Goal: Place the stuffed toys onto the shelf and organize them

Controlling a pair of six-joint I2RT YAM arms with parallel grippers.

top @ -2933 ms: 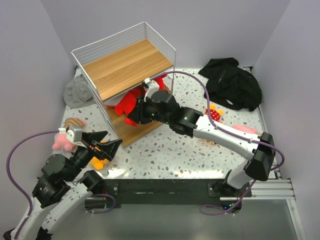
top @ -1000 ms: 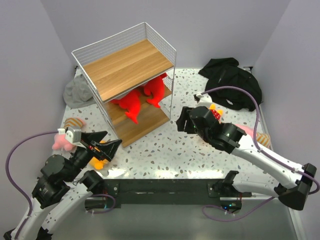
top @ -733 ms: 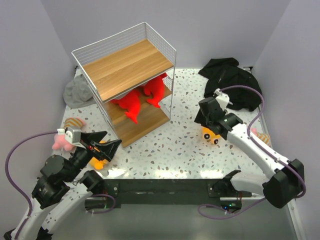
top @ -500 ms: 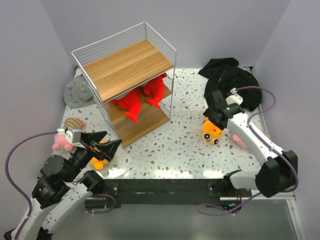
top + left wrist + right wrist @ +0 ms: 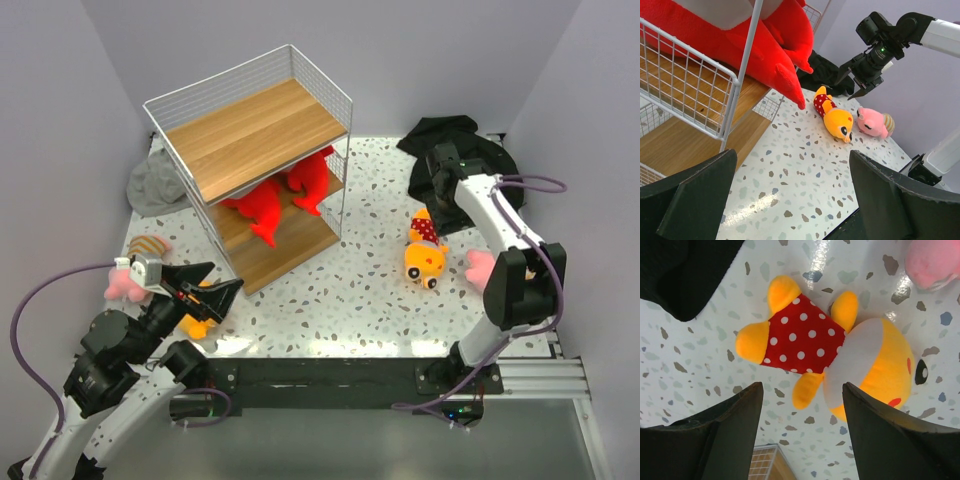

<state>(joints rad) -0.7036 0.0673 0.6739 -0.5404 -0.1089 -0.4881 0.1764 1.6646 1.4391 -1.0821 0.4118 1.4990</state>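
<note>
Two red sharks point(image 5: 265, 205) are seen lying on the middle board of the white wire shelf point(image 5: 250, 130), side by side, with their tails hanging past the board's front edge. The top board is bare wood. A yellow doll in a red white-dotted outfit point(image 5: 840, 360) is laid flat on the speckled table point(image 5: 350, 290), well to the right of the shelf, with its head towards the arm bases. A pink plush point(image 5: 872, 122) is found just beside it on the right, apart from it.

The right gripper point(image 5: 852, 86) is held in the air above the doll's feet. Its jaws are spread wide and nothing is gripped between them. Behind it, a heap of black cloth point(image 5: 470, 150) is piled at the far right corner of the table.

At the left side, a second pink plush point(image 5: 122, 285) with a striped part is seen on the table. A second yellow doll point(image 5: 197, 322) is largely hidden beneath the left gripper point(image 5: 215, 282). This gripper is also spread open and empty, and it is pointed towards the shelf. A grey fabric hat point(image 5: 155, 185) is laid behind the shelf's left side.
</note>
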